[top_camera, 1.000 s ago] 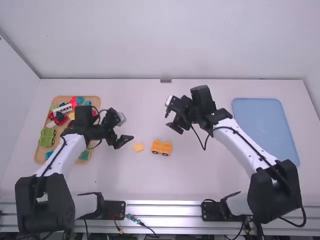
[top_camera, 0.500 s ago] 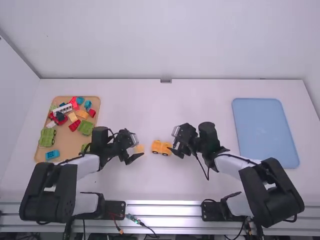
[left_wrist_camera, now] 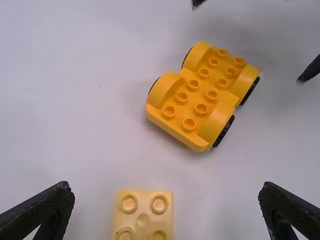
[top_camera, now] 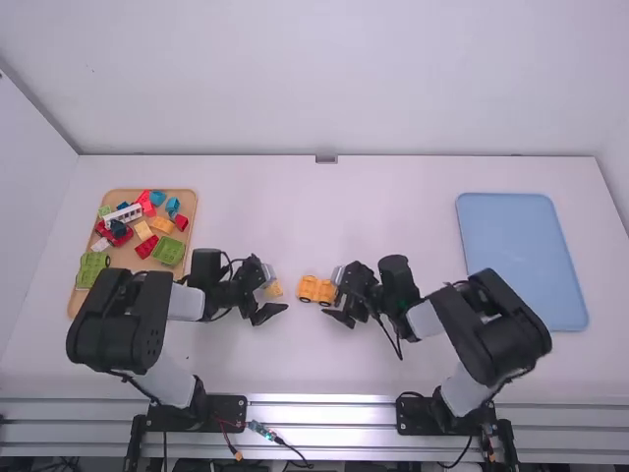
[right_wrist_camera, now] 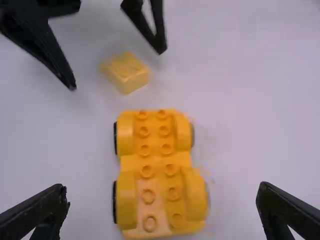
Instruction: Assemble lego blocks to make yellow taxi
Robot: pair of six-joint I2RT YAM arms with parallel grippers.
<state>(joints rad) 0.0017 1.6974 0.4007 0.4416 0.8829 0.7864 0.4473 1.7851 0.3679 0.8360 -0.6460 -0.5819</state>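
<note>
Pale yellow block — just off the wheeled base's left end, roughly along its long axis. Left gripper nearer, fingers spread either side; likely picker. Right gripper — also spread, by base's right end.

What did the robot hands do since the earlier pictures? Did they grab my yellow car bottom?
No, nothing got grabbed or let go. The left hand moved a bit right and back toward the robot's bases, to the pale yellow block. The right hand also came back that way, to the right end of the yellow car bottom. Both hands are open. The car bottom and block stayed about where they were.
</note>
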